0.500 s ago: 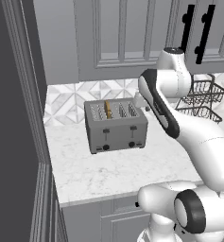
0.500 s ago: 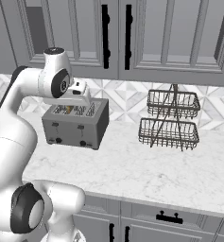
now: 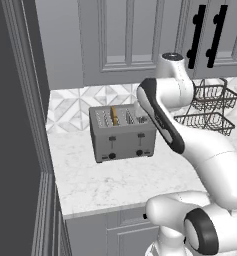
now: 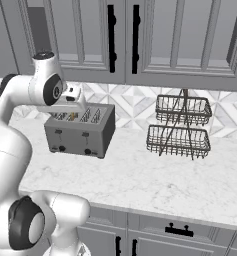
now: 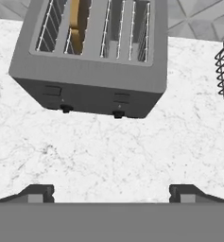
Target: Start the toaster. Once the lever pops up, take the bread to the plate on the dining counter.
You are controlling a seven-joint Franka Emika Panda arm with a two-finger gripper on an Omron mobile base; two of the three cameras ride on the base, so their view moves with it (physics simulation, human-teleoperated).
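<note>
Toaster (image 3: 122, 132) is sitting on the wall worktop (image 3: 120, 182), against the backsplash, its long axis running left-right and its lever face turned toward the near edge. Bread (image 3: 114, 115) is standing in the second slot from the left, its golden top showing above the slot (image 5: 74, 21).

Gripper (image 5: 111, 193) is hanging above the worktop in front of the toaster, looking down; jaws are spread wide and holding nothing. In the hand view the fingertips (image 5: 38, 193) are framing bare marble on the near side of the toaster.

Two black levers are sitting on the front face, left lever (image 3: 112, 138) below the bread's pair of slots. Judgement: the coming move is turning on that lever, lying low and to the left of the jaws, needing a downward press.

Wire basket rack (image 4: 180, 127) is standing well apart to the right.
</note>
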